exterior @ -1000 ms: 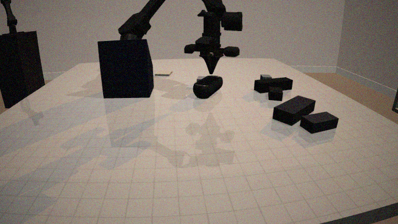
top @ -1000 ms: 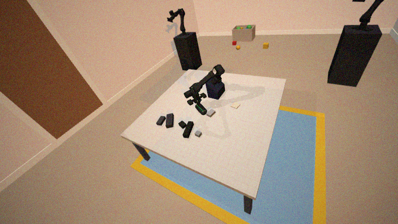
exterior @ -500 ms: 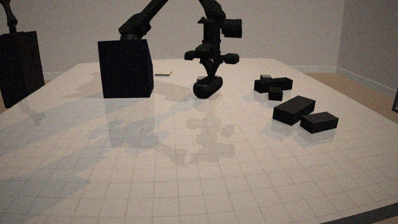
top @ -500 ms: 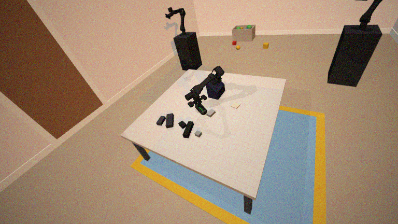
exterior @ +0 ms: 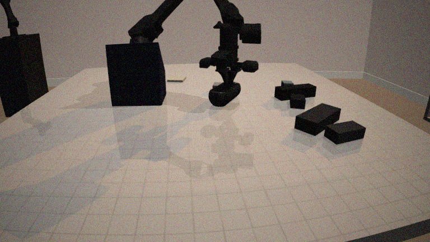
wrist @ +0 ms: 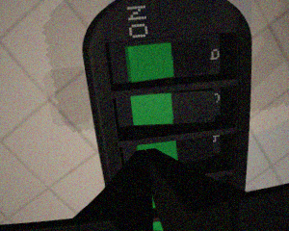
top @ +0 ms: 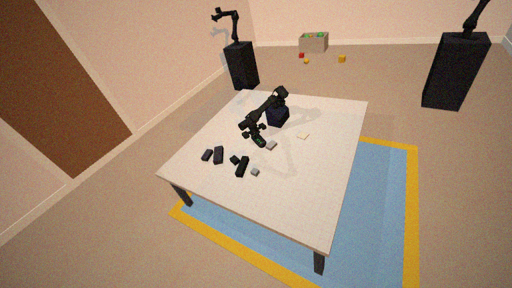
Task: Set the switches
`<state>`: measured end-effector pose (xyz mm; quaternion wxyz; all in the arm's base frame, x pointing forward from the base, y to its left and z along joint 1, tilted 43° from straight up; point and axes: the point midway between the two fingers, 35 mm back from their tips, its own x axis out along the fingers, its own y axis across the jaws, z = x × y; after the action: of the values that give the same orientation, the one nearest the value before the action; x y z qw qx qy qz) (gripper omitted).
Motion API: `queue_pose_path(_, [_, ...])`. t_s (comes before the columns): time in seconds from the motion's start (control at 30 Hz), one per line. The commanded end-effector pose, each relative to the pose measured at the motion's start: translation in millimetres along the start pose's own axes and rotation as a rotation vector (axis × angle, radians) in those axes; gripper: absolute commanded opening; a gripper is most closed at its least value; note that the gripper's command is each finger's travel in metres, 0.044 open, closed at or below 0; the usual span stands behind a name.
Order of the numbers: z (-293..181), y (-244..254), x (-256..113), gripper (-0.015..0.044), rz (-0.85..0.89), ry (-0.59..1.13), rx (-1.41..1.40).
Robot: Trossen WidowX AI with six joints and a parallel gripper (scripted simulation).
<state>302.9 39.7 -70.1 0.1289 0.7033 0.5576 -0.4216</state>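
Observation:
The dark controller unit (top: 260, 143) (exterior: 219, 97) (wrist: 161, 21) sits on its base on the bench, switches up. In the wrist view, the ON mark is at the top left, and green ends show on the left of switch 6 (wrist: 150, 63), switch 5 (wrist: 152, 109) and switch 4 (wrist: 159, 145). Which ends are pressed down I cannot tell surely. My gripper (exterior: 228, 84) (wrist: 145, 159) is shut and empty, pointing down with its tips at the unit's top, overlapping switch 4 in the wrist view. The fingers mostly hide the lower-numbered switches; the underside label is hidden.
A grey block (top: 271, 145) lies close beside the unit. Several dark blocks, including a long one (top: 242, 166) (exterior: 295, 91) and a wide one (top: 218, 155) (exterior: 317, 118), and a small grey block (top: 255, 172) stand farther off. A tan plate (top: 303, 135) (exterior: 176, 79) lies beyond the arm's base.

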Motion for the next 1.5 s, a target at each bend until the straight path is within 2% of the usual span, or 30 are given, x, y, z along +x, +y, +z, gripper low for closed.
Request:
queue_pose_path(0.0, [1,-3,2,0.0,-0.008,0.001,0.007])
queue_pose_path(0.6, [1,-3,2,0.0,-0.008,0.001,0.007])
queue_pose_path(0.8, [1,-2,-43,0.0,-0.007,-0.002,0.007])
queue_pose_path(0.97, [-1,-2,-43,0.0,-0.007,-0.002,0.007])
queue_pose_path(1.13, [-38,-21,-43,0.0,-0.008,0.0,0.008])
queue_pose_path(1.47, [-40,-22,-32,0.0,-0.009,0.0,0.008])
